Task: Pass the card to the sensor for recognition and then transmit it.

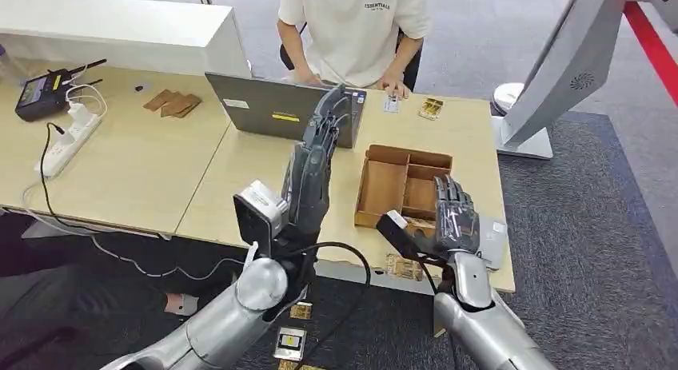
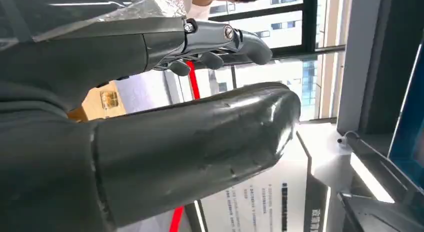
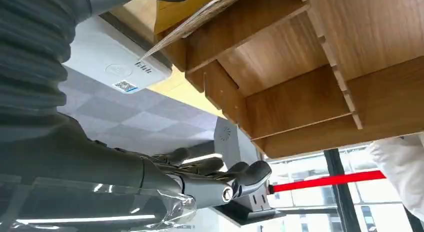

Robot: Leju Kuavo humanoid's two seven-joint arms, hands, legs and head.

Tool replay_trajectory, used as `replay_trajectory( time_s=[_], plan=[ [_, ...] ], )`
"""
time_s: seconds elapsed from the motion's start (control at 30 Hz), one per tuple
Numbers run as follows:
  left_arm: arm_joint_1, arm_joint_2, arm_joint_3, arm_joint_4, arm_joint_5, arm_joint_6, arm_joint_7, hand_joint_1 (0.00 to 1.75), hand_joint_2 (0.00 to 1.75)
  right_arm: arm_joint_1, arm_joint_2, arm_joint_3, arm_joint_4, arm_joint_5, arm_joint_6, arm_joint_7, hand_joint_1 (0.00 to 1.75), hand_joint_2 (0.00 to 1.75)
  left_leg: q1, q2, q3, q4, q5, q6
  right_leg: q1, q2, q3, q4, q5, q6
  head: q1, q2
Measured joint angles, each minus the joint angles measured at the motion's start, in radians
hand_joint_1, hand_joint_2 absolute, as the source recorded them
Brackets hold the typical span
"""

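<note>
Card loc: card (image 3: 200,16) sits at near edge of wooden tray (image 1: 404,157), against R thumb.
R fingers: right hand (image 1: 454,218) over tray front; we cannot tell if the card is grasped.
L fingers: left hand (image 1: 316,158) released, straight, raised nr laptop (image 1: 264,106).
Risk 1: we expect slip if pinch is thumb-only.
Risk 2: card may snag on tray wall en route to sensor (image 1: 494,240).

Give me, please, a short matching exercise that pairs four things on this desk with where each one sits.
Things:
1. laptop
2. wooden tray
3. power strip
4. right hand

Places:
A. far left of the desk, cable plugged in
B. over the tray's near edge
C. in front of the seated person, lid raised
D. right part of the desk, divided into compartments

Pairs: 1-C, 2-D, 3-A, 4-B
</note>
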Motion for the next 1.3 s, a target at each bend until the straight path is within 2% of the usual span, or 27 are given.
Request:
replay_trajectory(
  time_s=[0.53,0.57,0.6,0.63,0.9,1.3],
  plan=[
    [-0.002,-0.008,-0.005,0.017,0.005,-0.007,-0.01,0.0,0.0,-0.005,0.015,-0.016,0.06,-0.001,-0.01,-0.027,0.0,1.75,0.0,0.0,0.0,0.0,0.0,0.0,0.0,0.0,0.0,0.0,0.0,0.0,0.0,0.0],
    [-0.002,-0.008,-0.005,0.017,0.005,-0.007,-0.011,0.0,0.0,-0.005,0.015,-0.017,0.063,-0.001,-0.012,-0.029,0.42,1.75,0.0,0.0,0.0,0.0,0.0,0.0,0.0,0.0,0.0,0.0,0.0,0.0,0.0,0.0],
    [-0.002,-0.008,-0.005,0.017,0.005,-0.007,-0.011,0.0,0.0,-0.005,0.016,-0.017,0.065,-0.002,-0.012,-0.029,0.42,1.75,0.0,0.0,0.0,0.0,0.0,0.0,0.0,0.0,0.0,0.0,0.0,0.0,0.0,0.0],
    [-0.003,-0.008,-0.005,0.018,0.006,-0.007,-0.012,0.0,0.0,-0.006,0.016,-0.017,0.067,-0.002,-0.012,-0.03,1.75,1.75,0.0,0.0,0.0,0.0,0.0,0.0,0.0,0.0,0.0,0.0,0.0,0.0,0.0,0.0],
    [-0.007,-0.008,-0.006,0.026,0.012,-0.009,-0.016,0.0,0.0,-0.007,0.024,-0.018,0.075,-0.024,-0.005,-0.063,1.75,1.75,0.0,0.0,0.0,0.0,0.0,0.0,0.0,0.0,0.0,0.0,0.0,0.0,0.0,0.0],
    [-0.013,-0.008,-0.01,0.036,0.012,-0.016,-0.006,0.0,0.0,-0.014,0.032,-0.018,0.09,-0.039,-0.008,-0.067,1.75,1.75,0.0,0.0,0.0,0.0,0.0,0.0,0.0,0.0,0.0,0.0,0.0,0.0,0.0,0.0]
  ],
)
